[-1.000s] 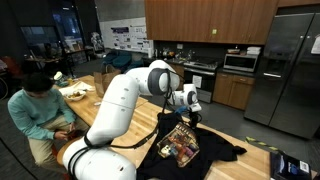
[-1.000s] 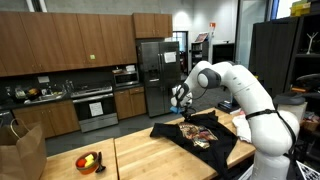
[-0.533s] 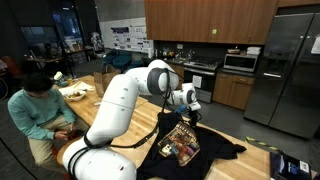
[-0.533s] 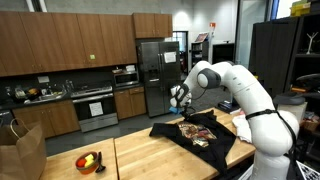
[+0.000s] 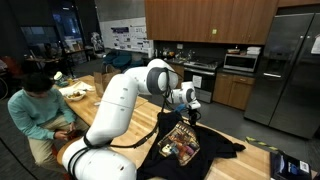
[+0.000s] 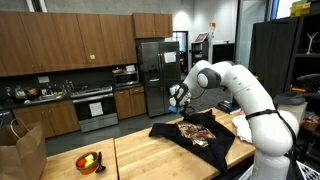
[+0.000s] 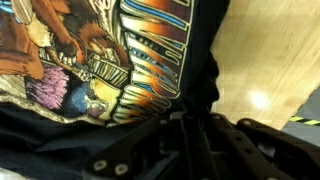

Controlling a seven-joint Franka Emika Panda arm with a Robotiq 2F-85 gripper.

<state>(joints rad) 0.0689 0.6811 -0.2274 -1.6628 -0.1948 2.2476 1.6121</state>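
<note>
A black T-shirt [image 5: 185,148] with a colourful printed front lies spread on the wooden table [image 5: 252,148], and both exterior views show it [image 6: 203,137]. My gripper [image 5: 190,114] points down at the shirt's far edge [image 6: 181,111]. In the wrist view the print [image 7: 90,60] fills the upper left. There the gripper [image 7: 190,122] is shut, with a raised fold of the shirt's black cloth pinched between its fingers. Bare table wood [image 7: 270,50] shows to the right of the fold.
A person [image 5: 38,105] sits at the near left of the table in the first exterior view. A brown paper bag [image 6: 20,150] and a bowl of fruit [image 6: 90,161] stand on the neighbouring table. A blue object [image 5: 290,165] lies near the table corner. Kitchen cabinets and a refrigerator [image 6: 152,75] line the back wall.
The arm and the shirt stay where they were. The fingers have drawn together on the cloth; the exterior views barely show it.
</note>
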